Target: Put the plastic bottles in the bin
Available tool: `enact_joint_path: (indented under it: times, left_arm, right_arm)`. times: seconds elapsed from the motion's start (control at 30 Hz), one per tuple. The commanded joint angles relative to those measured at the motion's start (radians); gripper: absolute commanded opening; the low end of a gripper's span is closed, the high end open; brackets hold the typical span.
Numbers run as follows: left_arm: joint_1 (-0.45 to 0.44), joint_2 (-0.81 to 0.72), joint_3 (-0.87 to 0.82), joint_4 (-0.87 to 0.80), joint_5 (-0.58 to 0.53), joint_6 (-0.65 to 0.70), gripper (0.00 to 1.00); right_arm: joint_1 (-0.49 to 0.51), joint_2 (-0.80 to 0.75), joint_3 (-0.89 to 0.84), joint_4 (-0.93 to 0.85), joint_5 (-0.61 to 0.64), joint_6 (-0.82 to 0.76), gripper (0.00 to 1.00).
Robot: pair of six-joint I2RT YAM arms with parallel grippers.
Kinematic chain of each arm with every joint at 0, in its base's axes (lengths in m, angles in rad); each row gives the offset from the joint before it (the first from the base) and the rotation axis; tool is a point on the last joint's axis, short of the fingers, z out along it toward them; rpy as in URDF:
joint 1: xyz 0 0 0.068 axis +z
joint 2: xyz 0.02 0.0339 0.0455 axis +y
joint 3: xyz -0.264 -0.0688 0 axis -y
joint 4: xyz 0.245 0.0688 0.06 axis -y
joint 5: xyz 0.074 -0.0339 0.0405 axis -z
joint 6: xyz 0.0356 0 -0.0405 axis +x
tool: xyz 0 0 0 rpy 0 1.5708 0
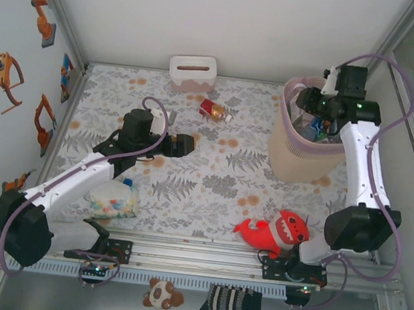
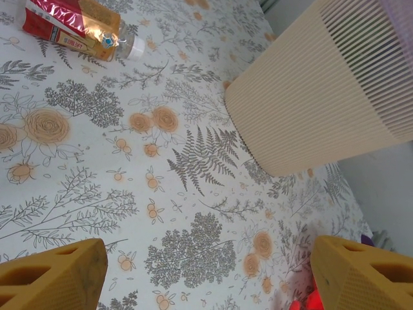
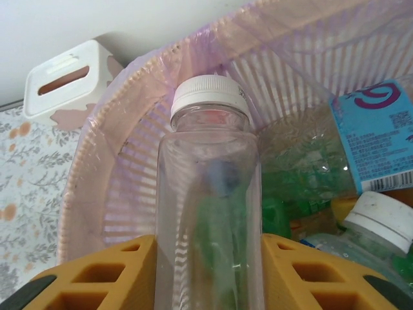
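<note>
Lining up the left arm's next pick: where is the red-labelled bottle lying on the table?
The bottle lies at the far middle in the top view, just right of the white box, left of the bin.

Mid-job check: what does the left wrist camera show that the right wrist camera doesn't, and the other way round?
Left wrist, not right wrist: a red-labelled bottle lying on the table, the outer wall of the bin, and the left gripper open with nothing between its fingers. Right wrist, not left wrist: the right gripper shut on a clear white-capped bottle over the bin's open mouth, the bottles inside, and the white slotted box. Both: the bin and the floral table.
</note>
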Motion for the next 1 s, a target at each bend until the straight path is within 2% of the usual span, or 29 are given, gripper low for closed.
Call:
enact_joint_path:
  times: [0.0,0.37,0.47,0.73,0.97]
  left_arm:
    - [0.002,0.008,0.008,0.013,0.016,-0.009,0.82]
    - [0.002,-0.001,0.002,0.009,0.008,-0.019,0.81]
    - [0.003,-0.002,0.0,0.01,0.011,-0.024,0.81]
    - [0.003,-0.002,0.003,0.013,0.013,-0.027,0.81]
    - [0.002,0.003,0.003,0.022,0.016,-0.032,0.82]
  right_arm:
    - [-0.018,0.044,-0.024,-0.009,-0.096,0.009,0.41]
    - [-0.06,0.098,-0.117,-0.008,-0.114,0.015,0.41]
    - [-0.065,0.093,-0.131,-0.008,-0.086,0.02,0.44]
    - [-0.065,0.032,-0.039,-0.052,-0.024,0.029,0.61]
    - [-0.065,-0.02,0.038,-0.102,0.011,0.027,0.62]
